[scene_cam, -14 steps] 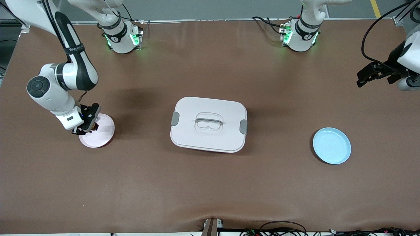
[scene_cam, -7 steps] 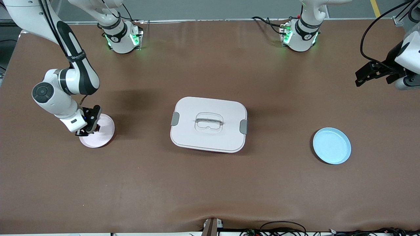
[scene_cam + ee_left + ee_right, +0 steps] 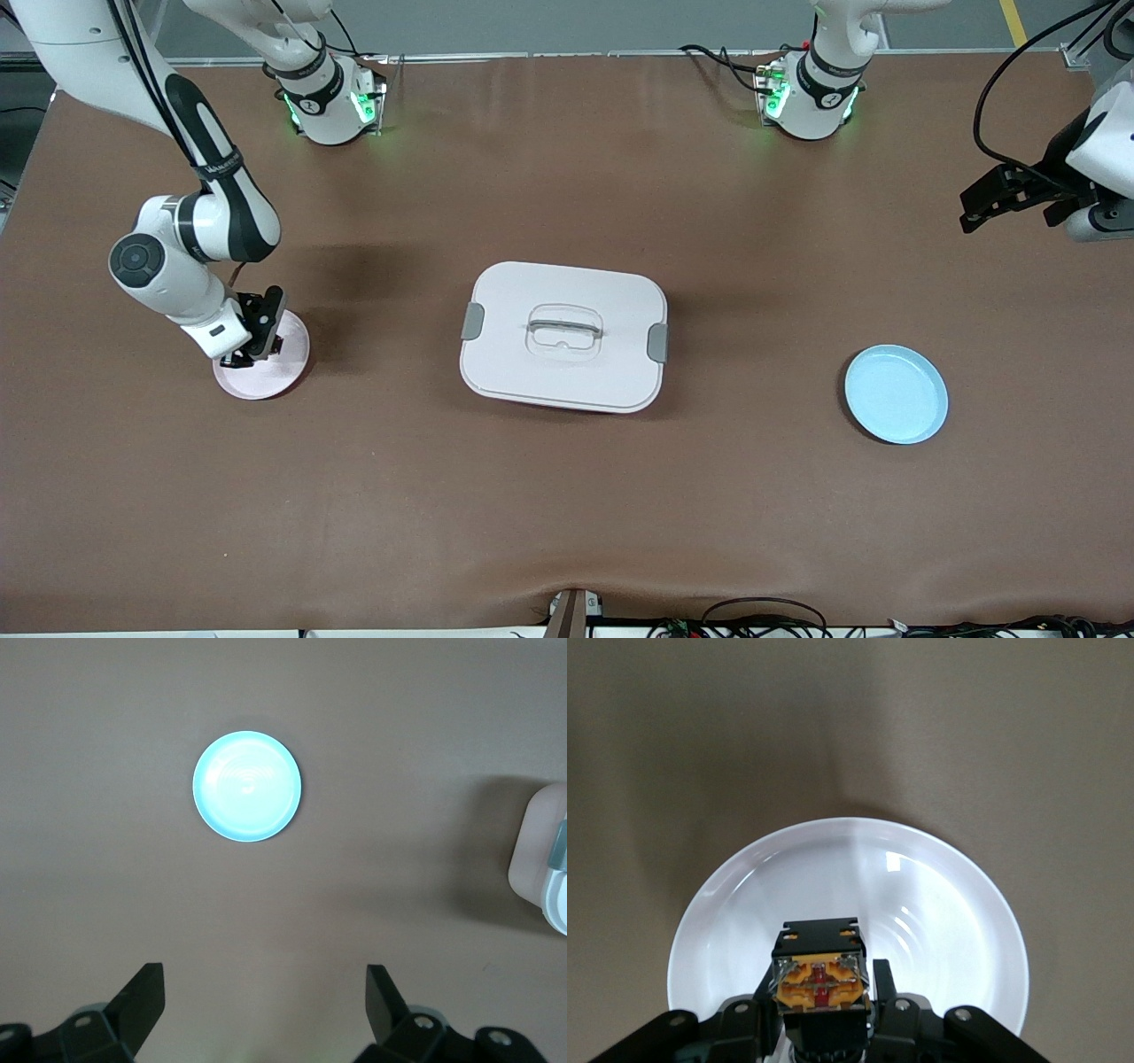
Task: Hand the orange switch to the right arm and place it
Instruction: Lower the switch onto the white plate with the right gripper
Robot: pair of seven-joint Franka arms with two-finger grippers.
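Worktop point(image 3: 567, 496) first: you see a big brown one that holds everything. On its middle sits a large white plastic box with a shut lid, grey clips and a clear handle point(image 3: 563, 337).

You can see the right arm point(image 3: 190, 230), white with dark grey joints, reaching down at its own end of the worktop. The left arm point(image 3: 1094, 151) waits up in the air at the other end.

Next comes a round light blue plate point(image 3: 896, 394), toward the left arm's end and a bit nearer the front camera than the box. A round pale pink plate point(image 3: 266, 372) lies toward the right arm's end.

Look at the left gripper point(image 3: 264, 997): it hangs high over the bare worktop with its fingers wide apart and nothing in them.

The right gripper point(image 3: 821, 1014) is low over the pink plate, and its fingers are clamped on the tiny black blocky switch with orange stripes point(image 3: 819, 970). You cannot tell if the switch touches the plate.
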